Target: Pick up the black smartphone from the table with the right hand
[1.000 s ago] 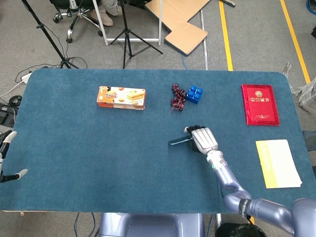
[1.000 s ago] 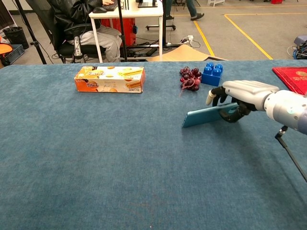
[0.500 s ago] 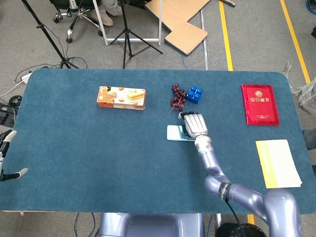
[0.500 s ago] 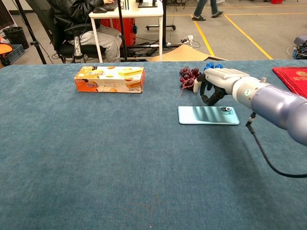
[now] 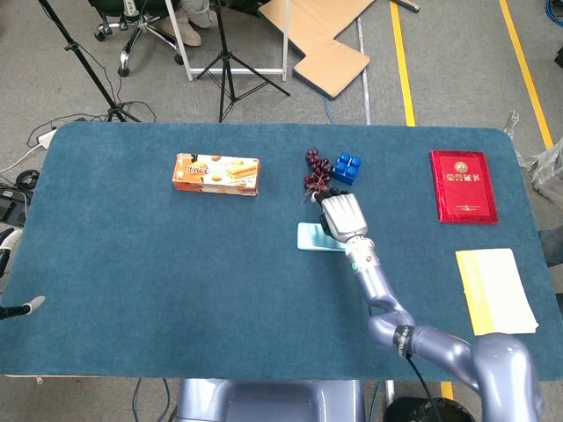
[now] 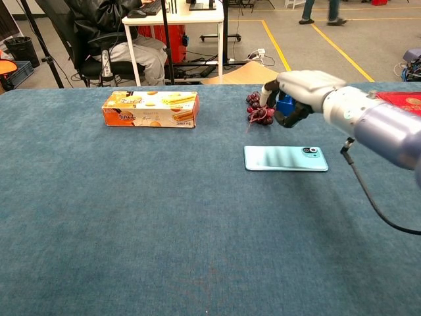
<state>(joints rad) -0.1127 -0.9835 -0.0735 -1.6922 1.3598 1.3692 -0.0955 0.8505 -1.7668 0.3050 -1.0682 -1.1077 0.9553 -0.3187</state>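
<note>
The smartphone (image 6: 286,158) is seen lying flat, back up, on the blue desk (image 6: 131,217), held by nothing. The right robot hand (image 6: 299,91) is raised above and behind it, fingers curled in on nothing, in front of the grapes (image 6: 258,107) and blue block (image 5: 346,167).

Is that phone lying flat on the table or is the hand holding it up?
Lying flat. The phone rests back-up on the table; the right hand hovers above, empty.

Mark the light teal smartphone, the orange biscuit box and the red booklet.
light teal smartphone (image 6: 285,158), chest view, middle of its back.
orange biscuit box (image 6: 150,109), chest view, front face.
red booklet (image 5: 463,185), head view, cover centre.
</note>
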